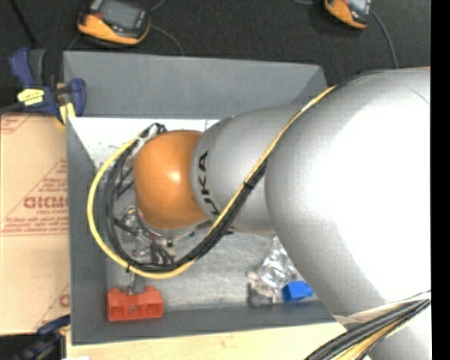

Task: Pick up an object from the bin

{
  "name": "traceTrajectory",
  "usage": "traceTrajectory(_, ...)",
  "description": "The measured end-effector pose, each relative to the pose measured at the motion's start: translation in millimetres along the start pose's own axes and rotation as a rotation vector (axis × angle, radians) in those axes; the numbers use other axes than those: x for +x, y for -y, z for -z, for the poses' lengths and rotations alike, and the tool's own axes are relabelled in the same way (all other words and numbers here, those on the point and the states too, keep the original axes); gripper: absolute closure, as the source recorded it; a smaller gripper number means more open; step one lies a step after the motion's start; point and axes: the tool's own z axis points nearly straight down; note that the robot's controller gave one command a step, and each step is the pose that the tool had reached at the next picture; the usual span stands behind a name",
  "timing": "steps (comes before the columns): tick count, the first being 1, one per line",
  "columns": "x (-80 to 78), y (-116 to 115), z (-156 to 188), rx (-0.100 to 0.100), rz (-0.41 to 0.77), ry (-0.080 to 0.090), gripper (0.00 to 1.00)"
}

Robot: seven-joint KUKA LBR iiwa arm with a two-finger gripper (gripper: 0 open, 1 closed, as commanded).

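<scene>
The biggest thing in the camera view is the silver arm [345, 201]. It comes in from the right side and covers most of the right half of the bin [195, 88], a grey metal box with sloped walls and a pale floor.

At the end of the arm sits a round orange cover [165, 178], which is over the left middle part of the bin. A bundle of cables [249, 180] (one yellow and some black) runs along the arm, then makes a wide loop around the left and lower side of the orange cover.

Under the cover, inside this loop, the dark metal parts of the gripper [142, 257] point down toward the floor of the bin. The cover and the cables hide much of it, so I cannot tell how far it is open, and I cannot tell if it has hold of anything.

Just below the gripper, in the near left corner of the bin, lies a red block [135, 304], long and flat on the floor. Whether the gripper touches it I cannot say.

Well apart, near the front wall on the right, lies a crumpled silvery piece [270, 276], and just beside it, on its right, a small blue block [298, 292], close to the edge of the arm.
</scene>
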Motion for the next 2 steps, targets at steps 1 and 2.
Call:
traceTrajectory(1,1.5,76.5,-9.2,0.008,0.354,-0.002,0.0)
traceTrajectory(2,-60.8,49.9,29.5,0.005,0.542,0.006,0.0)
